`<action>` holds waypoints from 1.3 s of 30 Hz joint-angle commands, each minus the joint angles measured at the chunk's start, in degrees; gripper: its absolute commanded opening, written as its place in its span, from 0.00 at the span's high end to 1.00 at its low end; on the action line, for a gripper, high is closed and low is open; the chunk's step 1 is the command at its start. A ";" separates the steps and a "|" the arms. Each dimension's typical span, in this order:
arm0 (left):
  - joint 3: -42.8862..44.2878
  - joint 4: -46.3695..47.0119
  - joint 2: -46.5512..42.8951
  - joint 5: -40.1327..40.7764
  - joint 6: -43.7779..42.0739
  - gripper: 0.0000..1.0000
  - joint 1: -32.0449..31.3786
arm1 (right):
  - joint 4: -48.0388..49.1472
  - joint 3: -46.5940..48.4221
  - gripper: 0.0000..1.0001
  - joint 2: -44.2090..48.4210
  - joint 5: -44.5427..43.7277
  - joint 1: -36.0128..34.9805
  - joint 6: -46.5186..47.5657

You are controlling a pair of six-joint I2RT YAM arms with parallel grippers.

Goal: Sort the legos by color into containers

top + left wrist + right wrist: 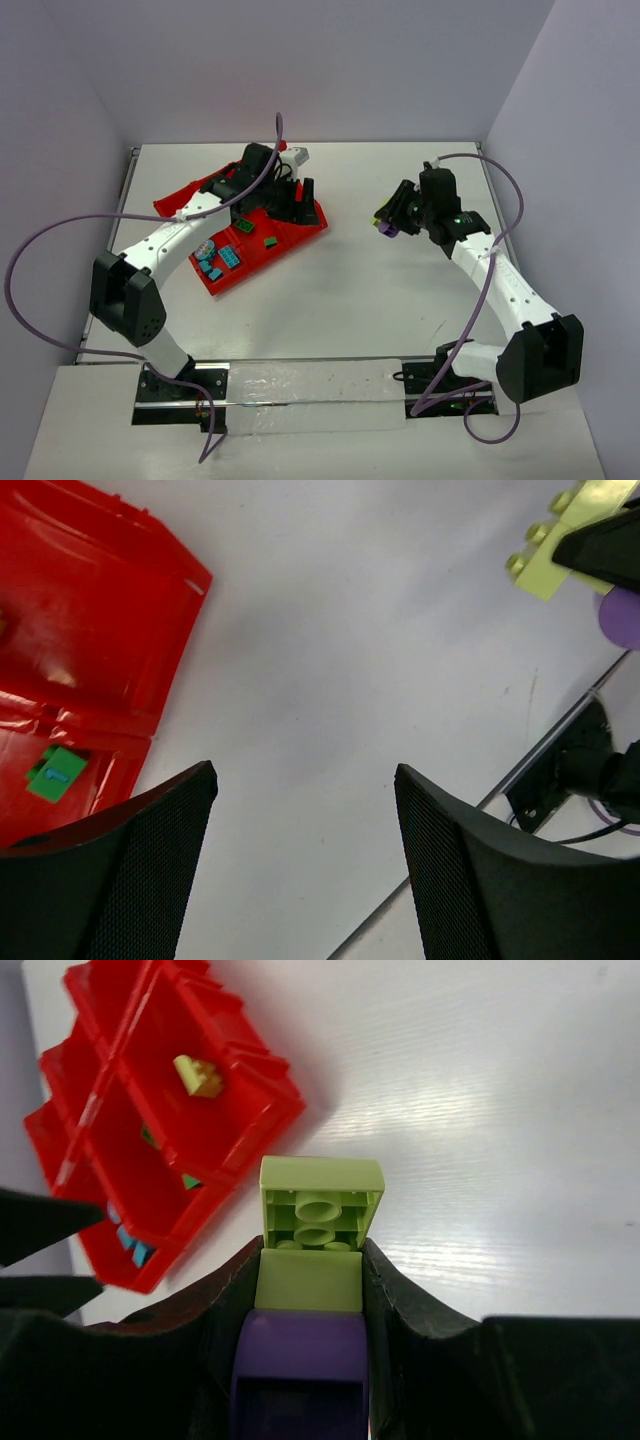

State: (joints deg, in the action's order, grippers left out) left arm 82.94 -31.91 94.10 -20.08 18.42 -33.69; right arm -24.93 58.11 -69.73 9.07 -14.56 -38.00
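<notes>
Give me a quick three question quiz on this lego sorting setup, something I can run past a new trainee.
1. What does the right gripper hold?
A) one teal brick
B) a yellow-green and purple clump
C) nothing
2. True or false: the left gripper is shut.
3. Fill in the colour: the teal bricks lie in a compartment of the ___ tray.

Key
1. B
2. False: its jaws stand apart with only bare table between them.
3. red
</notes>
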 commanded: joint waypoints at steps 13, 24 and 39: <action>12.51 -6.86 7.84 -2.95 -4.05 0.23 -2.78 | -0.30 0.65 1.00 -2.24 -1.23 -0.71 4.65; 9.79 -3.11 3.36 -14.24 -1.63 0.21 3.03 | 6.94 -2.57 1.00 0.79 22.73 -0.55 11.97; -3.07 28.36 -2.79 -51.51 14.91 0.10 9.71 | 4.19 -2.42 1.00 6.36 32.95 -1.08 22.01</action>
State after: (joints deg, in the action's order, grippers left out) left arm 81.76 -15.43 91.07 -60.65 27.97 -22.39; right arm -23.15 55.66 -66.22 38.02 -15.14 -18.02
